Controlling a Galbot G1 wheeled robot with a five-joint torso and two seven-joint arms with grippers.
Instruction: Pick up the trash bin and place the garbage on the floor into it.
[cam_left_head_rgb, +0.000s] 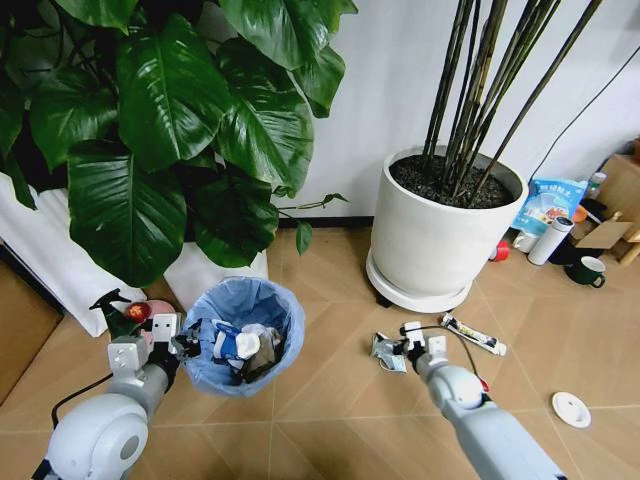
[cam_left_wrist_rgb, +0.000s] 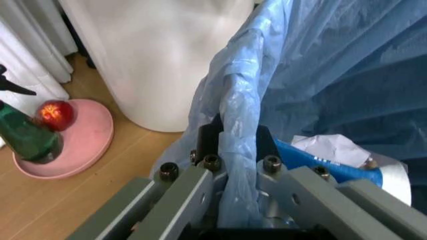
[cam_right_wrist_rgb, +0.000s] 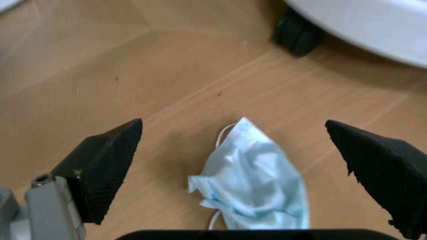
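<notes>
Looking down from the head camera, I have the left gripper (cam_left_head_rgb: 186, 345) nearest me on my left, its fingers closed on the rim of the trash bin (cam_left_head_rgb: 243, 333), pinching the blue liner bag (cam_left_wrist_rgb: 235, 150) folded over the edge, as the left wrist view shows close up. The bin already holds white paper wads and a blue-and-white wrapper (cam_left_wrist_rgb: 327, 162). On my right, the right gripper (cam_left_head_rgb: 404, 335) sits low over the floor (cam_left_head_rgb: 320, 400) with its two black fingers (cam_right_wrist_rgb: 107, 167) spread wide and nothing between them; a crumpled light-blue face mask (cam_right_wrist_rgb: 257, 182) lies on the boards just under the gap. Just beyond that gripper a thin tube (cam_left_head_rgb: 474, 335) lies on the floor, and a white round lid (cam_left_head_rgb: 571, 408) rests well off to the right. Past the bin on the left I see a pink plate (cam_left_wrist_rgb: 80, 145) carrying a red apple (cam_left_wrist_rgb: 56, 113). Farther back stand the big white plant pot (cam_left_head_rgb: 445, 235) on its wheeled base and the broad-leafed plant (cam_left_head_rgb: 180, 120).
</notes>
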